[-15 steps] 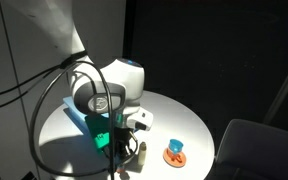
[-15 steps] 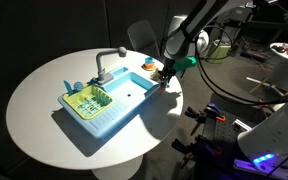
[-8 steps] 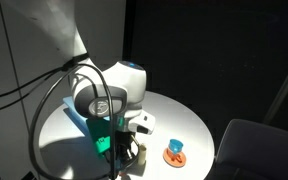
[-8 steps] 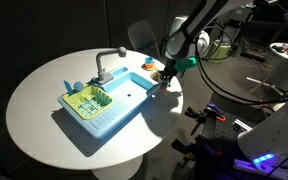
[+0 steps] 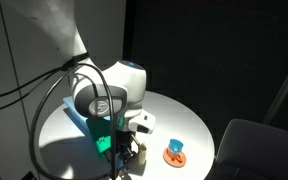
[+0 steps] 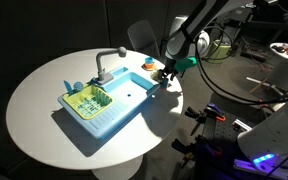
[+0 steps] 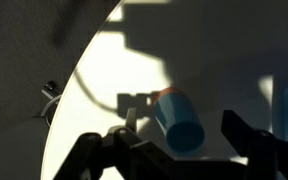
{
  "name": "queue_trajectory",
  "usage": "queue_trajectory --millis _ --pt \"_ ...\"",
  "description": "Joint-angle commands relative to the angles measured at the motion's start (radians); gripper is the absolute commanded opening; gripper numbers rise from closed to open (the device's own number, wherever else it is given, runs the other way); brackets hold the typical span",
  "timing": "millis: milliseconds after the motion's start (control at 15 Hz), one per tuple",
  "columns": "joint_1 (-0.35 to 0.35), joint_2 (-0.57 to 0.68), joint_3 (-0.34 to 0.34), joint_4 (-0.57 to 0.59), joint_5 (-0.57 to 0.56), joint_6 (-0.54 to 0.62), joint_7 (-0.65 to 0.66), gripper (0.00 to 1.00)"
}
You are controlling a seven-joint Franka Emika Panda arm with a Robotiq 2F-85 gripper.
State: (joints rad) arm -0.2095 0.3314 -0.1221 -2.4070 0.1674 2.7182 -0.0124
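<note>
A small blue cup with an orange base (image 7: 179,120) rests on the round white table (image 7: 104,70). In the wrist view it shows between my two dark fingers. My gripper (image 7: 182,130) is open and holds nothing. In an exterior view the cup (image 5: 174,152) sits near the table's edge, a short way from the gripper (image 5: 131,150), which hangs low over the table. In an exterior view the gripper (image 6: 163,74) is just beside the cup (image 6: 149,65), at the end of a blue toy sink (image 6: 119,98).
The blue sink has a grey faucet (image 6: 104,62) and a green dish rack (image 6: 86,100) with small items. Cables hang from my arm (image 5: 59,100). A chair (image 5: 254,145) stands by the table, and equipment (image 6: 224,140) is on the floor beyond its edge.
</note>
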Motion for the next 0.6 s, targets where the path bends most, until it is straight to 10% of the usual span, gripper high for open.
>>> queue_trajectory --millis 0,533 --pt "0.002 -0.057 -0.003 -0.023 -0.01 -0.007 -0.01 1.0" --pt "0.023 -0.238 -0.02 -0.048 -0.039 -0.056 0.013 1.0"
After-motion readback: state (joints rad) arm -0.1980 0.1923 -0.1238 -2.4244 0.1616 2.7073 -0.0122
